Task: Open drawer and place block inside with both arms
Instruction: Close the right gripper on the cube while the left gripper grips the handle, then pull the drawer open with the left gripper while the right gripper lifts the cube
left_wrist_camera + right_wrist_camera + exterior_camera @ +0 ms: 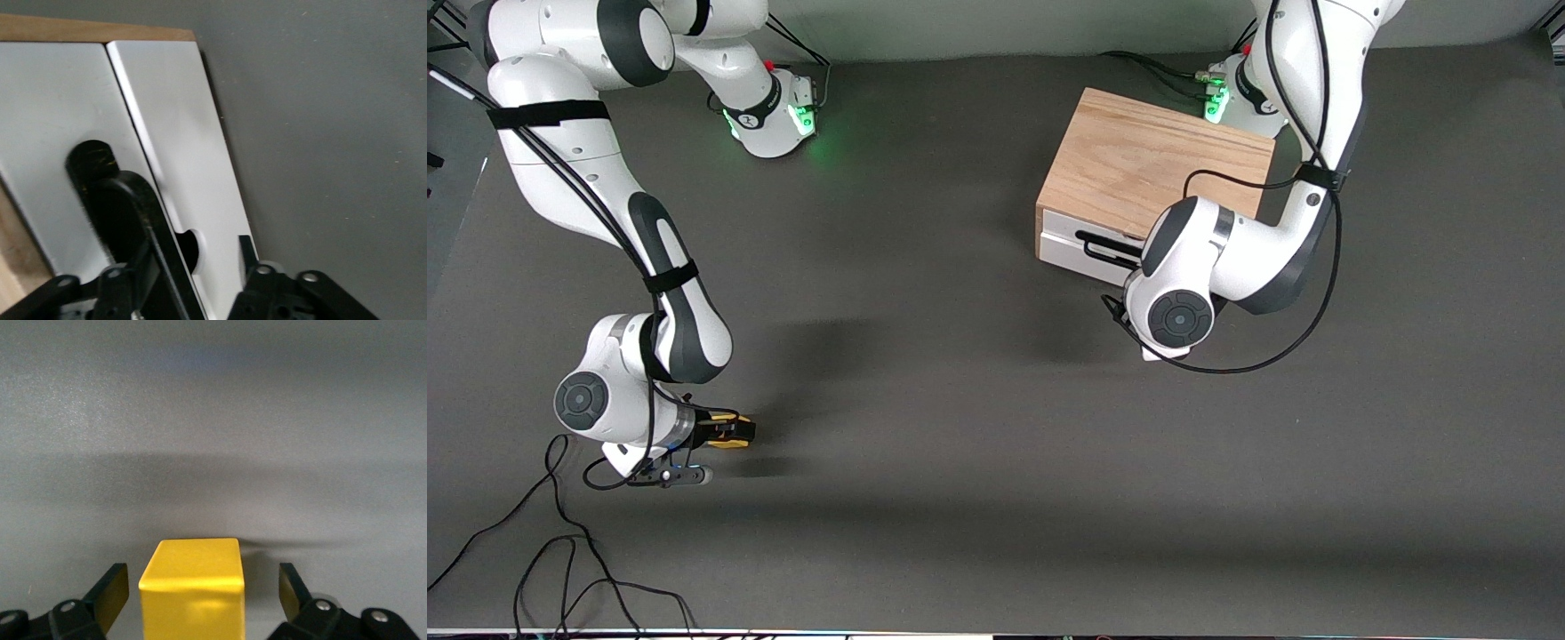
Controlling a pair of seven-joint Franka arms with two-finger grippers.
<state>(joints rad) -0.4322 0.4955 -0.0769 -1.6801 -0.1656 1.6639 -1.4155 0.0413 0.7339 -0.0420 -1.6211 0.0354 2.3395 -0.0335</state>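
Note:
The light-oak box (1147, 160) stands near the left arm's base, with the drawer's white front (1069, 253) facing the front camera and looking shut. Its black wire handle (1104, 242) also shows in the left wrist view (137, 213). My left gripper (180, 260) is open at the drawer front, with the handle bar between its fingers. In the front view it is hidden under its wrist. The yellow block (735, 431) sits on the mat toward the right arm's end. My right gripper (200, 581) is open and straddles the block (192, 587), with a gap on each side.
Loose black cables (560, 551) lie on the mat near the front edge at the right arm's end. The two green-lit bases (778, 120) (1227, 93) stand along the table's back edge. A cable (1280, 351) loops from the left arm.

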